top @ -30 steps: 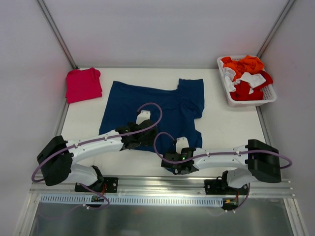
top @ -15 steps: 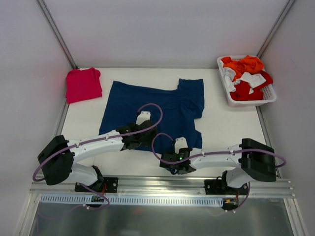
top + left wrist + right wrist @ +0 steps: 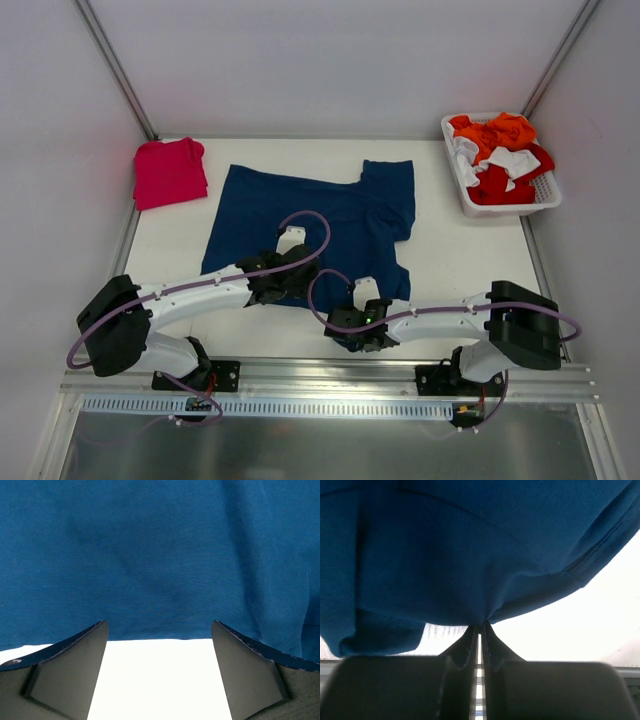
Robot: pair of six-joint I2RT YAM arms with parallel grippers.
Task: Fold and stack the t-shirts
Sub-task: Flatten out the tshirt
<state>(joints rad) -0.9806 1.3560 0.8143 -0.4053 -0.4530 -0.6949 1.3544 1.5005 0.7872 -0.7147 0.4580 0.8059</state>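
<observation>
A: Which step is in hand?

B: The first fold of the navy t-shirt (image 3: 310, 215), I'd say. It lies spread over the middle of the surface (image 3: 460, 260), with its near edge right at the 2 arms. The red t-shirt (image 3: 168, 172) sits in a compact bundle at the far left corner, well apart from it.

A: And the end effectors?

B: The right end effector (image 3: 479, 627) is closed tight, with a pinch of the shirt's near edge caught at its tips; the cloth gathers into creases at that point. The left end effector (image 3: 157, 630) stands wide open and holds nothing. Its fingers (image 3: 75, 665) sit low at the hem, and the cloth edge runs across just at their tips.

A: So only 1 side is gripped.

B: Yes. My guess is that the left one must nose forward until the hem is between its fingers, then close. With both holding, the 2 arms could lift together and carry the near edge toward the far side.

A: Any risk?

B: Pulling with the right side alone would likely skew the shirt, so the left grip should come first.

A: And the basket (image 3: 548, 205)?

B: It sits at the far right, full of orange, red and white cloth, away from both arms.
</observation>
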